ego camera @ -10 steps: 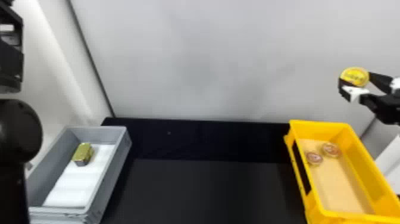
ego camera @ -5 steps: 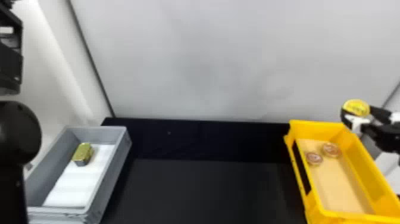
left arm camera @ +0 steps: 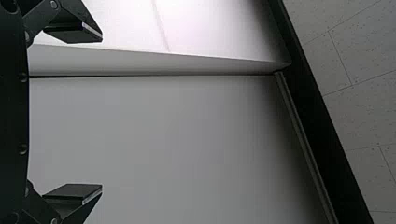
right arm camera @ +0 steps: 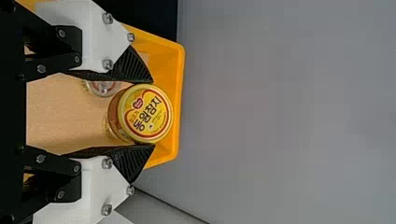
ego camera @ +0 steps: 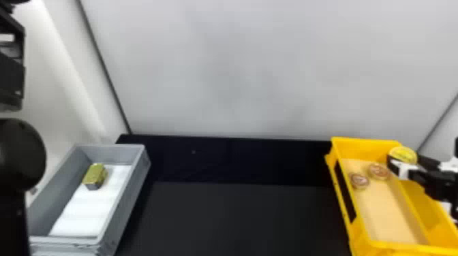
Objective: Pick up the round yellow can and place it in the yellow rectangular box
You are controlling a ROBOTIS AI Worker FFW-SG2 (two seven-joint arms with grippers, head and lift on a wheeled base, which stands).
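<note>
Left arm (ego camera: 22,153): is taking up the head view's left edge, dark and close to the camera
Left gripper (left arm camera: 101,113): is holding its two flat fingers spread wide, with nothing between them
Table (ego camera: 245,218): is stretching black between the two boxes
Grey box (ego camera: 126,204): is standing on the left, a white lining (ego camera: 85,207) covering its floor
Yellow rectangular box (ego camera: 392,250): is standing on the right, its inside floor (ego camera: 378,211) showing pale tan
Gold-topped tin (ego camera: 93,175): is sitting in the far half of the grey box, partly over the lining
Right gripper (ego camera: 407,160): is pinching the can between two black ridged fingers, one on either side
Round yellow can (ego camera: 402,154): is hanging in that grip above the far end of the yellow box, near its right rim, lid showing
Two round containers (ego camera: 359,181): are resting inside the yellow box toward its far end, side by side, reddish on top
Wall (ego camera: 259,68): is rising pale grey behind everything
</note>
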